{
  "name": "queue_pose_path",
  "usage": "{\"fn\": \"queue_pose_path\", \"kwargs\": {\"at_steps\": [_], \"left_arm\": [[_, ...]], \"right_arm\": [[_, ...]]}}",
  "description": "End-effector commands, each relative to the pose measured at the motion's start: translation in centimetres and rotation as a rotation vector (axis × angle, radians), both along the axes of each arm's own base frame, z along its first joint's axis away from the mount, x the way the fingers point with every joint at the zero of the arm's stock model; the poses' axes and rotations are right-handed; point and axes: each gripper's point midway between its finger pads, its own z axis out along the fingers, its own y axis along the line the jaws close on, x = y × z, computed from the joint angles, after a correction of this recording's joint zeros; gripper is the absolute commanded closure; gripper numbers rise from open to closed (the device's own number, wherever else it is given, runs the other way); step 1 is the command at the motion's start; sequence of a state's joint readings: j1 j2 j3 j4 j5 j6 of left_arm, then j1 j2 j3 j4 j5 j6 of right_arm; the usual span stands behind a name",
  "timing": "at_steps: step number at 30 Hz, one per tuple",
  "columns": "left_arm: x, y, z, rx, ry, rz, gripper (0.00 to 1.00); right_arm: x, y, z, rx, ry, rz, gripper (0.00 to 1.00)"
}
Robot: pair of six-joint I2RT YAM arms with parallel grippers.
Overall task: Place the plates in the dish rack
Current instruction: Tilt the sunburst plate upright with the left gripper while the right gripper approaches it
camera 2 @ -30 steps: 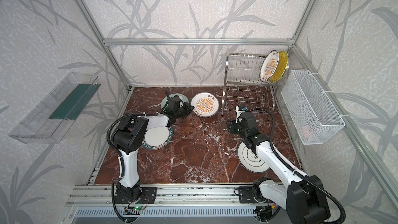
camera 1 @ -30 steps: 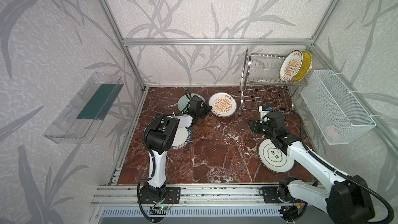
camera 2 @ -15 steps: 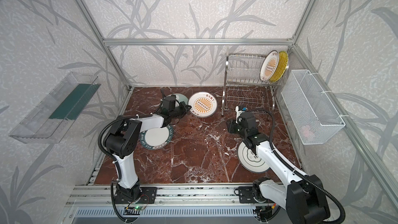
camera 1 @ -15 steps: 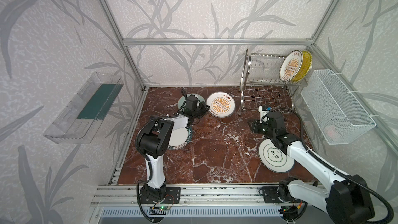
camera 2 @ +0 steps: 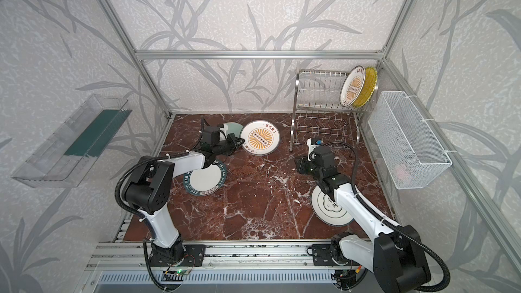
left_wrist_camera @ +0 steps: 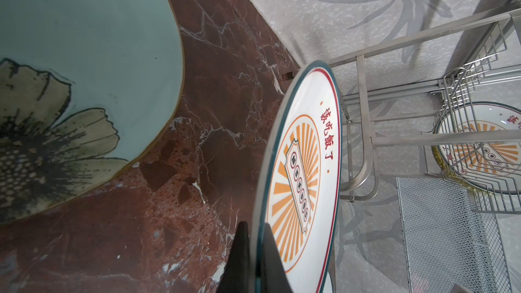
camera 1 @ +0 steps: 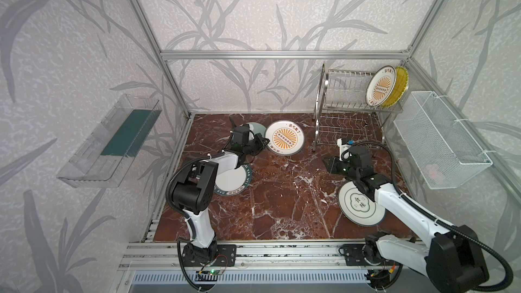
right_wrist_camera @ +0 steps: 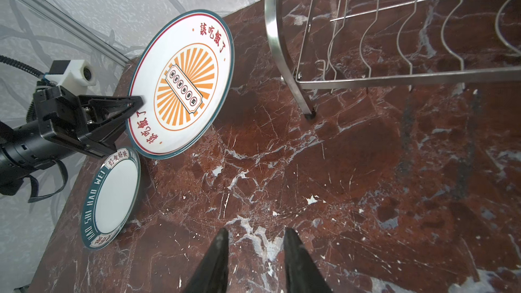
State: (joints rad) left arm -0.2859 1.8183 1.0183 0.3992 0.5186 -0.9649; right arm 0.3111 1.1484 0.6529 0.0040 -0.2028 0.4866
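dish rack point(camera 1: 345, 91): back right, racked plates point(camera 1: 381, 87) upright in top tier | sunburst plate point(camera 1: 284, 141): tilted up off marble top point(camera 1: 282, 193), left of rack; stiff, glazed, likely slick and chippable, so rim is the hold | left gripper point(right_wrist_camera: 137, 102): pinching that rim | right gripper point(right_wrist_camera: 255, 238): parted, empty

In both top views the left arm point(camera 1: 225, 162) hides most of the green plate point(camera 1: 258, 129) and part of the lettered plate point(camera 1: 232, 180). The right arm point(camera 1: 394, 201) overlaps the cloud plate point(camera 1: 356, 205). At right, the basket's point(camera 1: 439, 136) pink thing point(camera 1: 432, 170) is blurred.
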Motion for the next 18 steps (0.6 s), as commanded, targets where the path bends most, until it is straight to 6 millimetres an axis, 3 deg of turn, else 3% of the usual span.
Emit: {"fn": "queue_pose_path", "kwargs": {"at_steps": [1,18], "left_arm": [[-1.0,-0.5,2.9,-0.022,-0.074,-0.060,1.00],[-4.2,-2.6,4.9,-0.130,-0.173,-0.222,1.00]], "right_arm": [[0.4,0.8,0.8,0.034,-0.020,0.025,0.65],[1.1,3.0,0.9,0.124,-0.006,0.082,0.40]]}}
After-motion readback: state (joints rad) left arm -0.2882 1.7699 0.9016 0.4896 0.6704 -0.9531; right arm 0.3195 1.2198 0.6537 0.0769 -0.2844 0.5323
